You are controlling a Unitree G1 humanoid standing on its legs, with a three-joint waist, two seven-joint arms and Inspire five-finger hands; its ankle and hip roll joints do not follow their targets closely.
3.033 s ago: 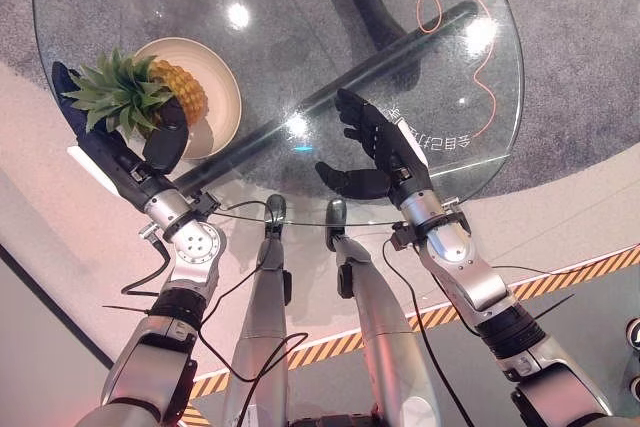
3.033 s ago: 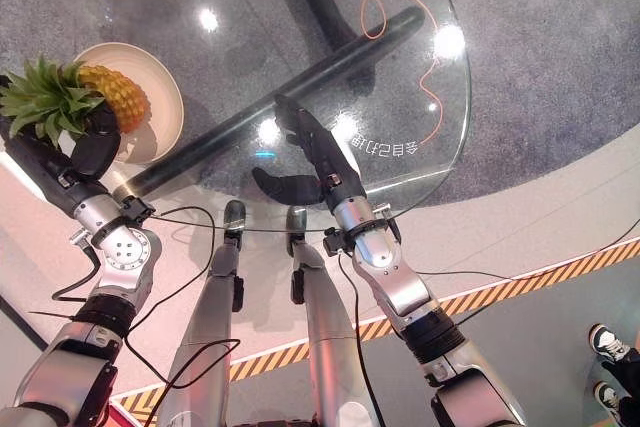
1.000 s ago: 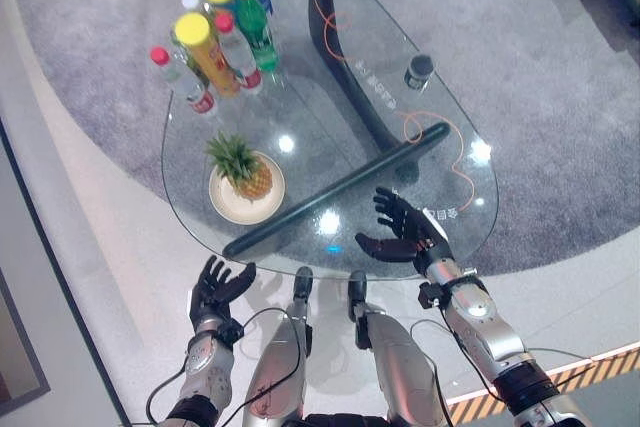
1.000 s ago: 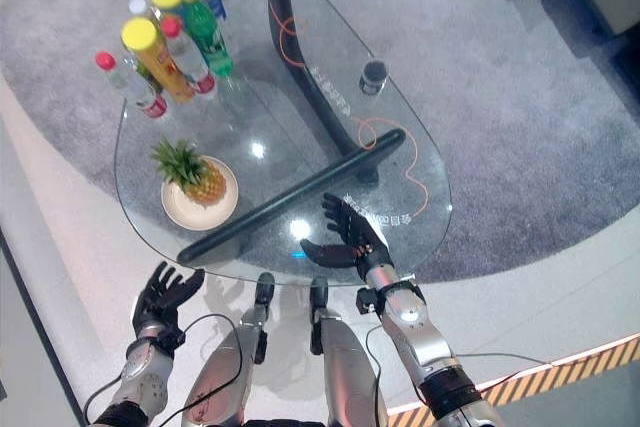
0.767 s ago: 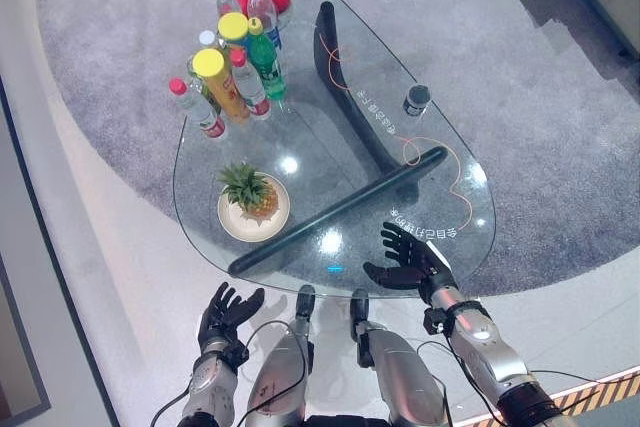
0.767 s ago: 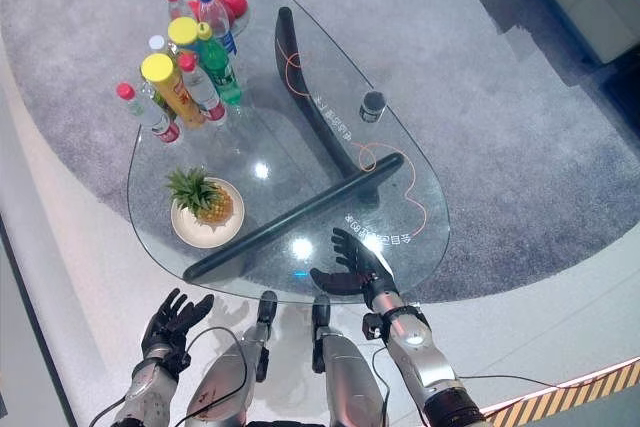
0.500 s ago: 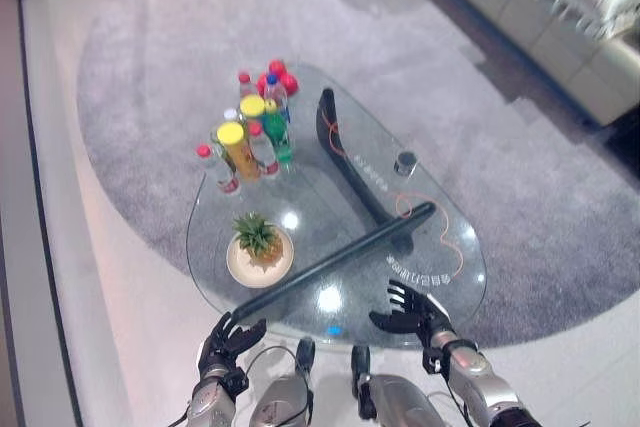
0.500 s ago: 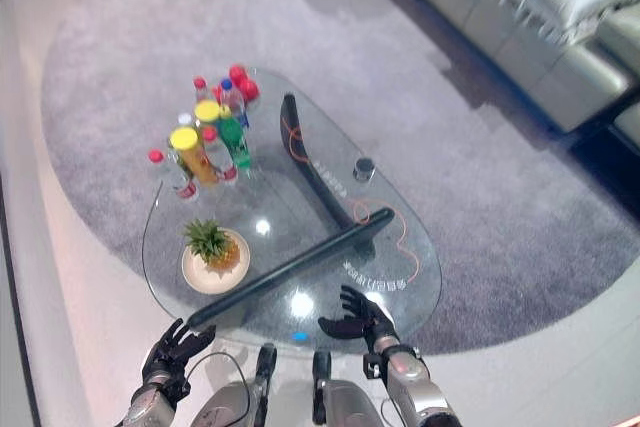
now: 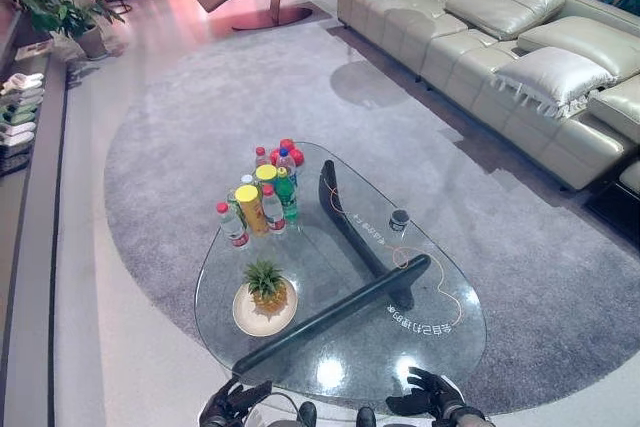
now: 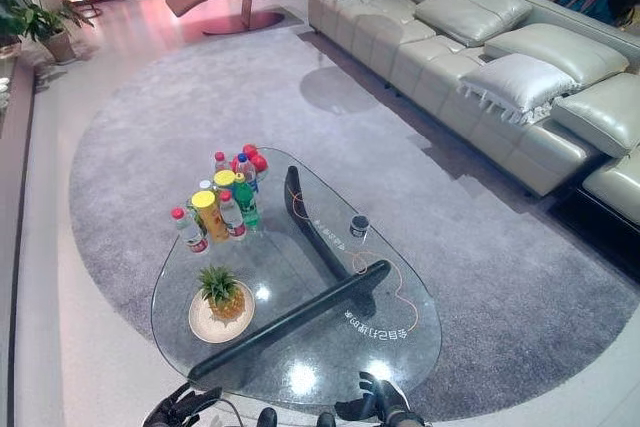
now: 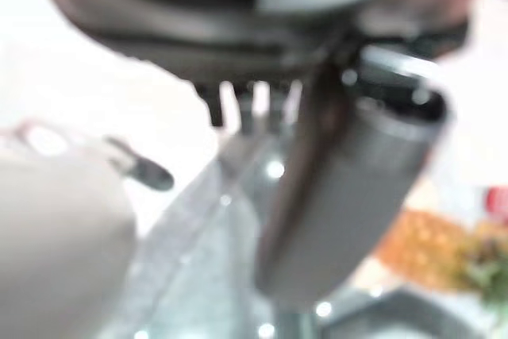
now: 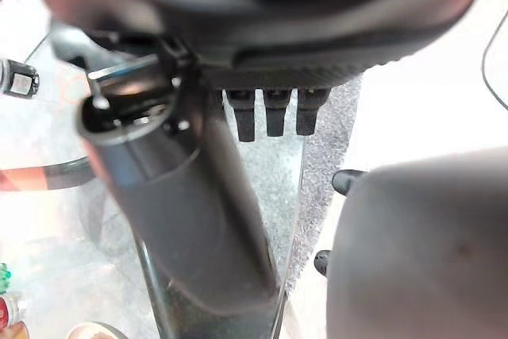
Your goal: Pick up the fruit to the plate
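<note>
The pineapple (image 9: pixel 266 287) stands upright on the plate (image 9: pixel 247 318), near the worktop's (image 9: pixel 450 337) left edge and toward its near end, so the task's one placing looks done and no step seems to be in hand. Both hands sit low at the near edge, off the glass: the left hand (image 9: pixel 232 405) by the near-left corner with fingers spread and grasping nothing, the right hand (image 9: pixel 428 397) by the near-right corner, likewise released and empty. Judging from this, the next move calls for little more than keeping the hands clear of the worktop. If more fruit is meant, the red fruit (image 9: pixel 289 153) at the far end, behind the bottles (image 9: pixel 262 201), would need a long reach past that cluster without knocking it over. A small dark cup (image 9: pixel 399 219) stands near the right edge. As for writing, white lettering (image 9: pixel 425 327) is printed on the glass near the near-right corner and along the dark beam (image 9: pixel 340 309) beneath, but it is too small to read. The bottle labels are also illegible.
</note>
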